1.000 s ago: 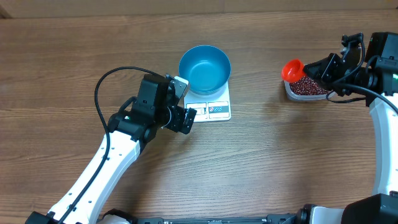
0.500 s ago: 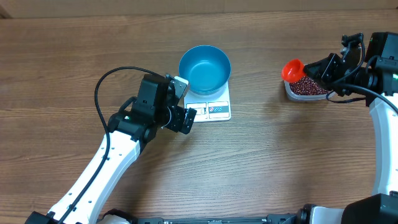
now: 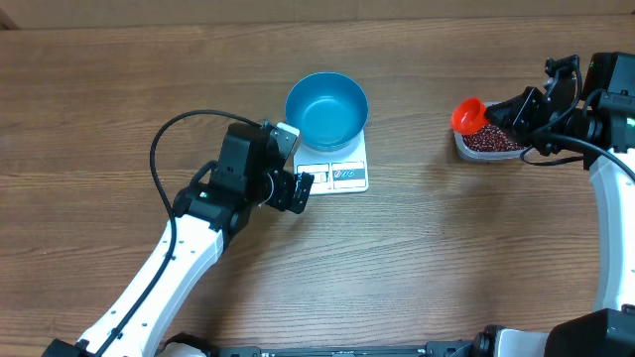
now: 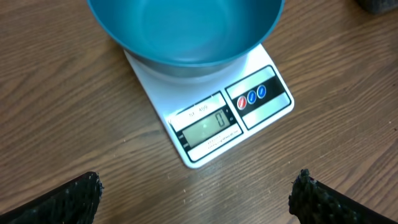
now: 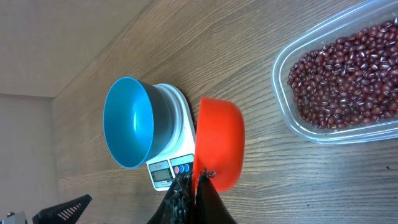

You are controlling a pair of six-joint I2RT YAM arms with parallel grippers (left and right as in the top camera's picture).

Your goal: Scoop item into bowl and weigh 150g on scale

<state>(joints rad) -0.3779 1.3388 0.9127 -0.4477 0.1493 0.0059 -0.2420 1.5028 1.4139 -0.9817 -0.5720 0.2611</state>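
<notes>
The bright-blue bowl (image 3: pixel 326 109) stands empty on the white scale (image 3: pixel 342 177), whose display (image 4: pixel 205 127) reads 0. My left gripper (image 3: pixel 295 162) hovers just left of the scale's button edge, open, with nothing between its fingertips (image 4: pixel 81 194). At the right, dark red-brown beans (image 3: pixel 493 141) fill a clear tub (image 5: pixel 281 68). My right gripper (image 5: pixel 194 178) is shut on the handle end of a red scoop (image 5: pixel 217 143). The scoop (image 3: pixel 467 115) hangs at the tub's left end, tipped on its side. The wrist view shows only its outer shell, so any beans in it are hidden.
The wooden table (image 3: pixel 427 258) runs bare between the scale and the tub. A black cable (image 3: pixel 164 134) loops off the left arm. The right arm's body (image 3: pixel 605 109) stands at the far right edge.
The red scoop has shifted very slightly down toward the tub. The left arm has barely moved and both grippers keep their state.
</notes>
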